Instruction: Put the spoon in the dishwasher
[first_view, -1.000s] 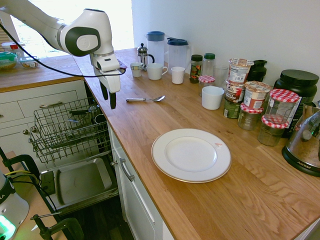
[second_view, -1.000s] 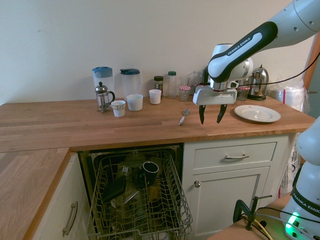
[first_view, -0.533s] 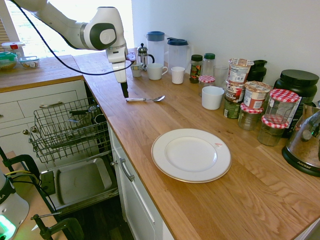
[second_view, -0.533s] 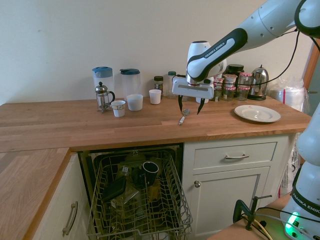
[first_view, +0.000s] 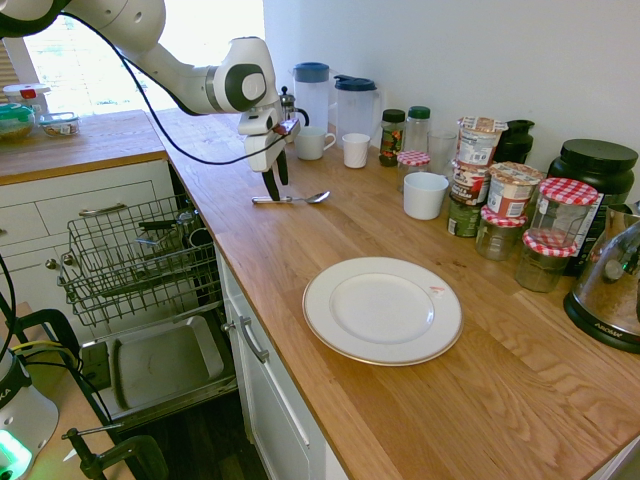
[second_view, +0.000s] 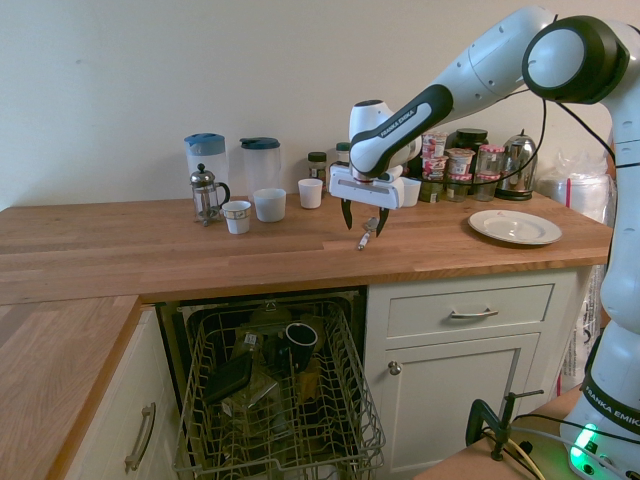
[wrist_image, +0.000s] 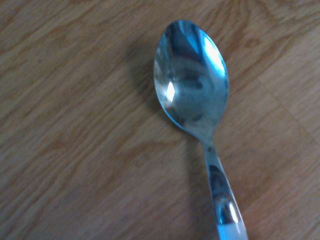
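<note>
The silver spoon (first_view: 292, 198) lies flat on the wooden counter (first_view: 400, 400), its bowl toward the mugs; it fills the wrist view (wrist_image: 192, 95) with its bowl up. My gripper (first_view: 277, 185) hangs open well above the spoon, holding nothing. The dishwasher (first_view: 130, 262) stands open below the counter's left edge, its wire rack (second_view: 280, 400) pulled out with a dark cup and other dishes in it.
Two jugs (first_view: 312, 92), a french press (second_view: 205, 193) and several white cups (first_view: 312, 142) stand behind the spoon. A white plate (first_view: 382, 309) sits nearer the front. Jars and tubs (first_view: 500, 200) crowd the back right, beside a kettle (first_view: 610, 285).
My arm has swung across to the spoon, staying well above it. The fingers stayed open; the spoon has not moved.
</note>
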